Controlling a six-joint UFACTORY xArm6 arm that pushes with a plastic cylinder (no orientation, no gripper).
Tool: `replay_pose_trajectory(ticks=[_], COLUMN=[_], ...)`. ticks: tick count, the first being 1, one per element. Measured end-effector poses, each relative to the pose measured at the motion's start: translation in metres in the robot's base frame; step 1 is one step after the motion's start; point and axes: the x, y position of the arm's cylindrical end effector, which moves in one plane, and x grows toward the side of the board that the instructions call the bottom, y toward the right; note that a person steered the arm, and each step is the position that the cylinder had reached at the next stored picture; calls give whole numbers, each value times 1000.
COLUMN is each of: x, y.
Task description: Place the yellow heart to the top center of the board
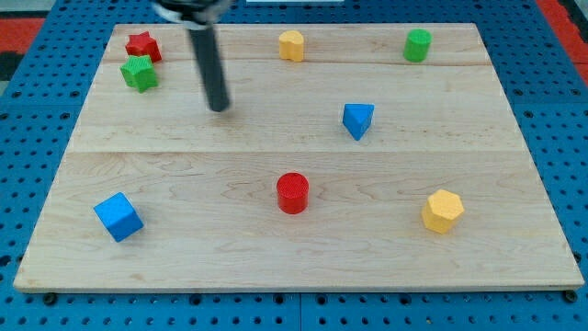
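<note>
The yellow heart [291, 45] sits near the view's top edge of the wooden board [184, 175], about at the centre. My tip [219, 108] is on the board, left of and below the heart, well apart from it. It is right of the green star [139, 73] and the red star [143, 46], touching neither.
A green cylinder [417, 45] is at the top right. A blue triangular block [357, 119] is right of centre. A red cylinder [293, 193] is at lower centre. A blue cube [118, 217] is at lower left, a yellow hexagon [443, 211] at lower right.
</note>
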Motion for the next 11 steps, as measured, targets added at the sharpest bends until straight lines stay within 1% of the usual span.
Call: replay_pose_trajectory(ticks=[1, 2, 3, 9, 10, 11], x=[-64, -150, -169, -169, -140, -115], y=[66, 75, 70, 50, 42, -4])
